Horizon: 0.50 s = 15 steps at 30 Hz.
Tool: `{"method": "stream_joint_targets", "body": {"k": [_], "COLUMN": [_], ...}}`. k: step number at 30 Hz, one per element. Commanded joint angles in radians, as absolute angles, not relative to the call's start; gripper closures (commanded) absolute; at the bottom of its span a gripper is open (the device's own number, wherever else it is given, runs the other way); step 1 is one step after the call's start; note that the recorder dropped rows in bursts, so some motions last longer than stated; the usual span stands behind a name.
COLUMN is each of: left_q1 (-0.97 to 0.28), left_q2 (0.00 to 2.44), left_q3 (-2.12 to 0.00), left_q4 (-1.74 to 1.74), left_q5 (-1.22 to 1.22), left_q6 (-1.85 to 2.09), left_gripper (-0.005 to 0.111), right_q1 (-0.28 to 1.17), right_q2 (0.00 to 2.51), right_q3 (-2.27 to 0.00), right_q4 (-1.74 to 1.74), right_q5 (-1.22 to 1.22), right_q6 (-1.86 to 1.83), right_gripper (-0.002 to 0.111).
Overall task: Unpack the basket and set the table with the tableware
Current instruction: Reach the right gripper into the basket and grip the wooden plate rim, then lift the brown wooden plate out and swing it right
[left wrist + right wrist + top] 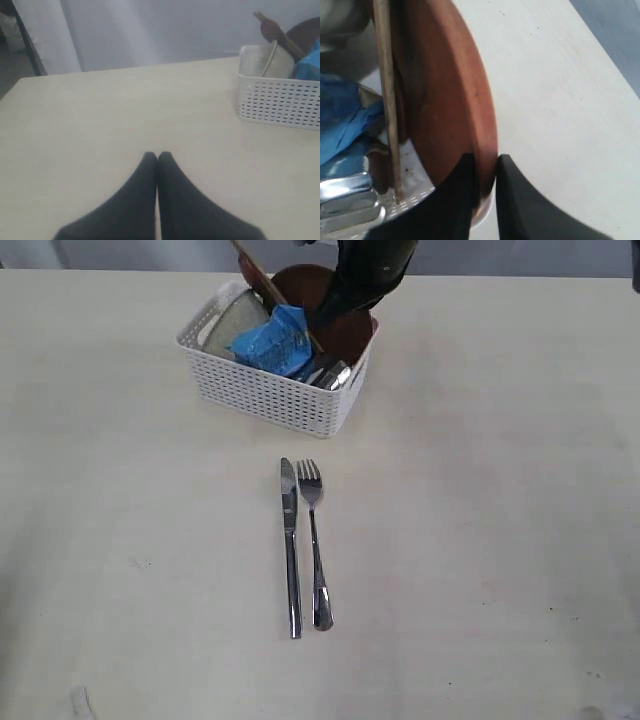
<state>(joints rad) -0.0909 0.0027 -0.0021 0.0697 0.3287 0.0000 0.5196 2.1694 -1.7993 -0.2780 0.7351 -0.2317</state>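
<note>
Crumpled blue bag [272,343] and pale backdrop [150,30]
The bag is shiny and wrinkled, and its folds catch the light. The backdrop is grey-white and looks like a curtain with soft vertical folds. A dark slanted bar [31,42] runs along its one edge.

Knife [290,545] and fork [316,540] laid; basket [270,390] loaded.
You see them parallel on the table [480,540]; at 12 o'clock the white basket holds plate [345,335] on edge, bowl [235,318], cup [335,375], chopsticks [265,280].
</note>
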Motion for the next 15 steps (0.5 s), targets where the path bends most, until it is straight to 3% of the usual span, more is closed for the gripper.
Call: {"method": "stream_joint_targets", "body": {"k": [1,15], "left_q1": [-0.089,-0.089], "left_q2": [0.000,0.000], "left_q3": [0.000,0.000], "left_q4": [0.075,0.075], "left_q5": [0.321,0.321], "left_q6": [0.000,0.000], "left_gripper": [0.107,0.107], "right_q1": [0.519,0.517], "right_q2": [2.111,1.984], "right_q3": [-1.801,-1.801], "right_q4": [-0.297,-0.385], "right_q5": [0.741,0.796], "right_q6": [-0.231,-0.138], "right_gripper": [0.109,0.109]}}
